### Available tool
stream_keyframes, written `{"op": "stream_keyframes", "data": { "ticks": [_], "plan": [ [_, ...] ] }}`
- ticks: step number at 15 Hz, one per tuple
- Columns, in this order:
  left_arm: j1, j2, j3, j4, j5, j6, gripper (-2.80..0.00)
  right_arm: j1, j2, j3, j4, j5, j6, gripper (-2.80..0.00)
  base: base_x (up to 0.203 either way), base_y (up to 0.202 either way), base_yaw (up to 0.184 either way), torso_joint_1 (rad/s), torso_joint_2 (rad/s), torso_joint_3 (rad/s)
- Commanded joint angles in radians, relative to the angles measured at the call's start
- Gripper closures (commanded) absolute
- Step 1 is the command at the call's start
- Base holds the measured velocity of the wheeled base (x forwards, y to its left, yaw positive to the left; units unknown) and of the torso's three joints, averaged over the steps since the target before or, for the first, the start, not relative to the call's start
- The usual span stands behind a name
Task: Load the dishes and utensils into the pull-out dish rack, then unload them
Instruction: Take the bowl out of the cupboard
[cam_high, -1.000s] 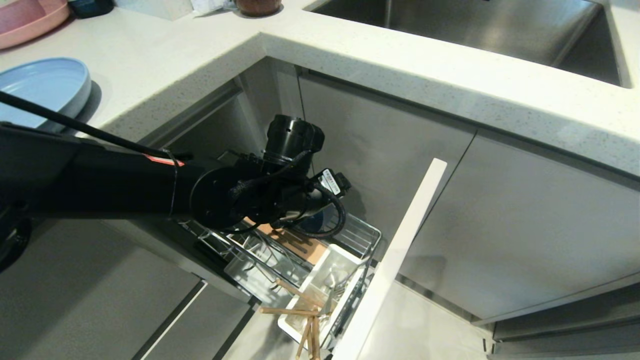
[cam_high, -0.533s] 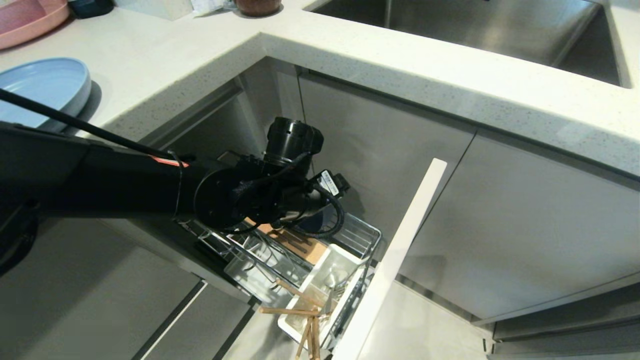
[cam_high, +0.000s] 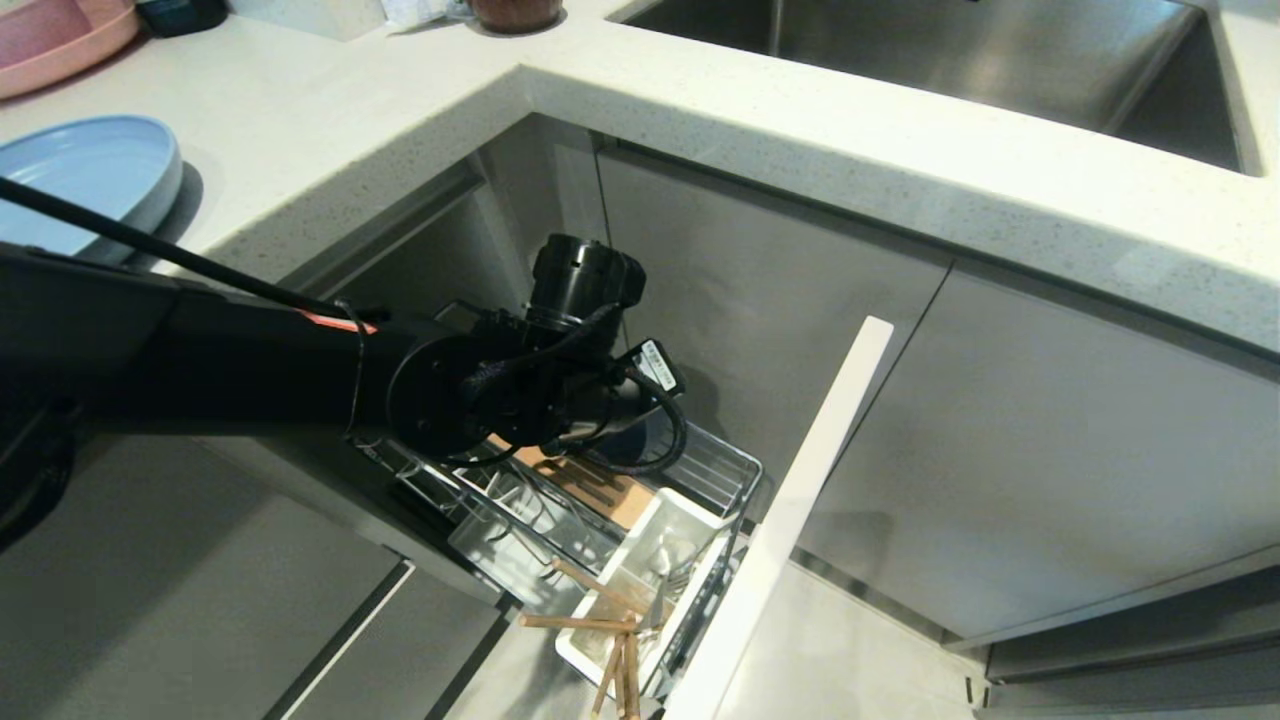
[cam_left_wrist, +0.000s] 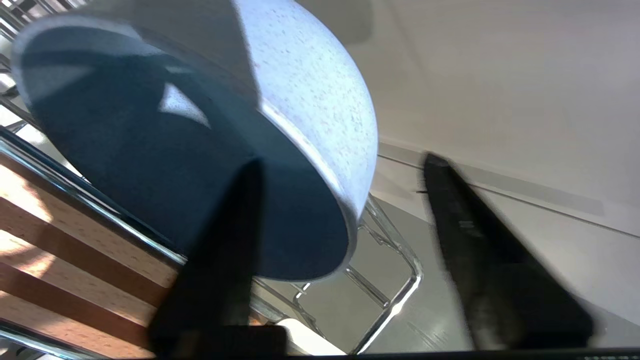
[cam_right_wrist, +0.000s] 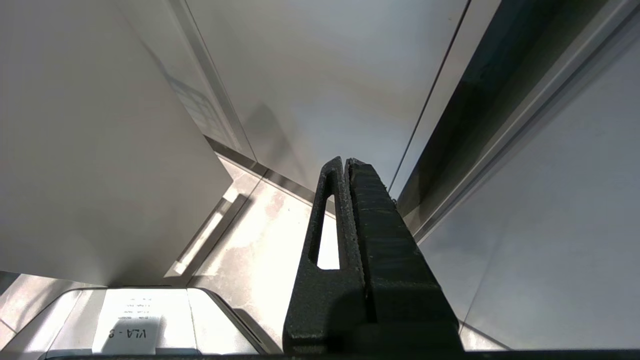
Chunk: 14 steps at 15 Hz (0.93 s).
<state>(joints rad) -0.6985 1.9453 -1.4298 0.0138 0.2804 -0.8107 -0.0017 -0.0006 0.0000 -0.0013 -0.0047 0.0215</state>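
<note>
the pull-out dish rack (cam_high: 640, 520) stands drawn out from under the inner corner of the pale speckled worktop (cam_high: 700, 110), its wire basket fixed to a tall cabinet front (cam_high: 790, 510) that shows edge-on. grey cabinet doors run beneath the worktop, and a steel sink (cam_high: 950, 50) is sunk into its far right part. the light-blue plate (cam_high: 85, 180) lies near the worktop's left edge, with a pink plate (cam_high: 55, 40) at the far left corner. in the rack, the white utensil cup (cam_high: 650, 590) at the front end holds the chopsticks (cam_high: 610, 640), leaning out over its rim. the light-blue bowl (cam_left_wrist: 300, 90) sits tilted on its edge against the wires beside the slotted wooden strip (cam_left_wrist: 55, 250). the left gripper (cam_left_wrist: 345, 240) reaches down into the rack, its fingers (cam_left_wrist: 220, 260) partly spread with one inside the bowl and one outside its rim; i cannot tell if they grip it. the right gripper (cam_right_wrist: 345, 167) hangs by the cabinets with fingers pressed together, holding nothing.
</note>
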Motion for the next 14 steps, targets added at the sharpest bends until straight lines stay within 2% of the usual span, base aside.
{"op": "stream_keyframes", "data": {
  "ticks": [1,9,14],
  "plan": [
    [0.001,-0.005,0.0,0.0,0.002,-0.005,0.0,0.0,-0.003,0.002,0.0,0.0,0.0,0.0,0.0,0.0,0.0,0.0,0.0,0.0],
    [-0.003,-0.03,0.005,0.0,0.002,-0.007,0.0,0.0,-0.003,0.002,0.0,0.0,0.0,0.0,0.0,0.0,0.0,0.0,0.0,0.0],
    [-0.004,-0.107,0.01,0.0,0.002,-0.01,0.0,0.0,-0.004,0.002,0.0,0.0,0.0,0.0,0.0,0.0,0.0,0.0,0.0,0.0]
  ]
}}
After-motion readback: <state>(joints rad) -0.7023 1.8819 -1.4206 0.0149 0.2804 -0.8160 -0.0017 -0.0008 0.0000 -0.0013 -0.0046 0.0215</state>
